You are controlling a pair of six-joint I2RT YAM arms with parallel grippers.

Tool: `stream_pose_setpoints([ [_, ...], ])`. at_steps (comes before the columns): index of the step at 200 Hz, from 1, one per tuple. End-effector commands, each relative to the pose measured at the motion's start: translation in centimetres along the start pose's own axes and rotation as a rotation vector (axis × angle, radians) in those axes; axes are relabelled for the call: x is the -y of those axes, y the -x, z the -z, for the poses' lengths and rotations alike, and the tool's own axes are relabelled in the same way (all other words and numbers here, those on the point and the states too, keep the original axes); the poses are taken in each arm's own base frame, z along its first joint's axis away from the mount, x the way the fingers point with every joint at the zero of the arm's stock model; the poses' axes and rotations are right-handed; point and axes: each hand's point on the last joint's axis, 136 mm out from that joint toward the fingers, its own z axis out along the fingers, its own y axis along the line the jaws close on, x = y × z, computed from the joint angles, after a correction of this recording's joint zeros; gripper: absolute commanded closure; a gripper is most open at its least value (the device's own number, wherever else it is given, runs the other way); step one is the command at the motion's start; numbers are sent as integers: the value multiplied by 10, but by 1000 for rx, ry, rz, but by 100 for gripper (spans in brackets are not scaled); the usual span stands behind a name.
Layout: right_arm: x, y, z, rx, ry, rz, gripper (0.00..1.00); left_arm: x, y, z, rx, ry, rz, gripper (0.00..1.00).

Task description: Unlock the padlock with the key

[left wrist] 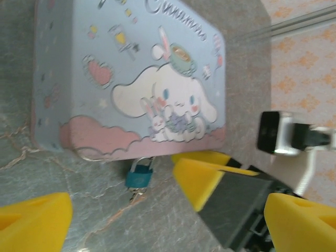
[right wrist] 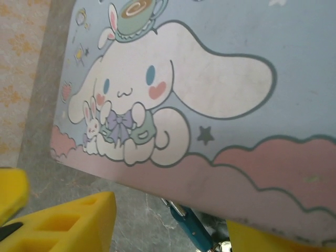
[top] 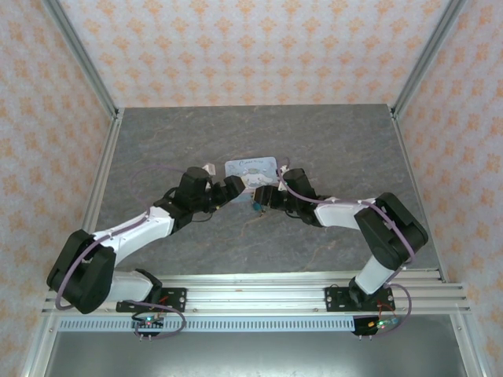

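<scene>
Three views, one entry each.

Top external: padlock (top: 258, 206) at 6 o'clock edge of tin (top: 251, 167); left gripper (top: 233, 190) at its 9 o'clock, right gripper (top: 269, 195) at its 3 o'clock.

Left wrist: left gripper spread wide, empty. Shackle apparently closed. Silvery speck, probably key (left wrist: 135, 196), at padlock's 6 o'clock.

Right wrist: right gripper's fingers (right wrist: 68, 220) about half parted, flanking padlock; grip undeterminable.

Judged: unlocking not yet done.

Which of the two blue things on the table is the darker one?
The padlock: small and teal, it sits at the edge of the tin, which is pale blue, far larger and printed with a cartoon.
</scene>
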Motion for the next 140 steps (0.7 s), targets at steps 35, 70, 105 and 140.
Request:
stream_pose_setpoints([
  [35, 6, -12, 5, -15, -8, 45, 54, -18, -2, -13, -6, 32, 49, 5],
  [70, 12, -20, 1, -55, -29, 91, 60, -19, -4, -16, -15, 31, 56, 5],
  [105, 9, -23, -6, -84, -23, 125, 65, -19, -4, -19, -18, 26, 68, 5],
  [140, 4, -27, -13, -109, -9, 145, 66, -20, -5, -21, -23, 25, 76, 5],
])
